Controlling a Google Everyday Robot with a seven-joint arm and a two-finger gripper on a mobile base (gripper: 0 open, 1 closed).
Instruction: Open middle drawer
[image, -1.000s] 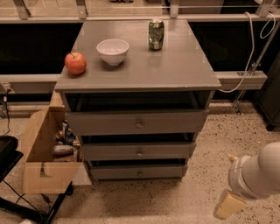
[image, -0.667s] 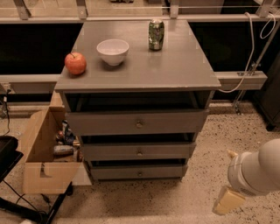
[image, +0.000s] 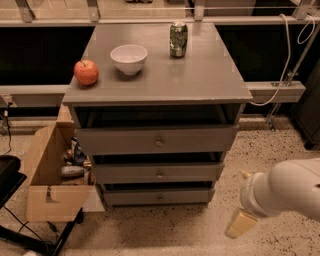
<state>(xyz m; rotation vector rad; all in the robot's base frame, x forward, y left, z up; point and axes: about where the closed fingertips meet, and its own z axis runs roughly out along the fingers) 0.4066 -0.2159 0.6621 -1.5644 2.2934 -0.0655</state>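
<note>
The middle drawer (image: 159, 173) is a grey drawer of medium front height with a small round dark knob (image: 159, 174) at its centre. It sits between the taller top drawer (image: 156, 140) and the slimmer bottom drawer (image: 159, 196) of the grey cabinet. Its front looks pushed in, in line with the others. My gripper (image: 240, 223) is low at the lower right, with a tan tip at the end of the white arm (image: 285, 192). It is to the right of the cabinet, below the drawer's level and apart from it.
On the cabinet top (image: 200, 75) stand a red apple (image: 86, 72), a white bowl (image: 129, 58) and a green can (image: 178, 39). An open cardboard box (image: 50, 175) with clutter sits on the floor to the left. A white cable (image: 287, 55) hangs at the right.
My arm and gripper have moved left and slightly up, closer to the cabinet's lower right corner. The drawers have not moved.
</note>
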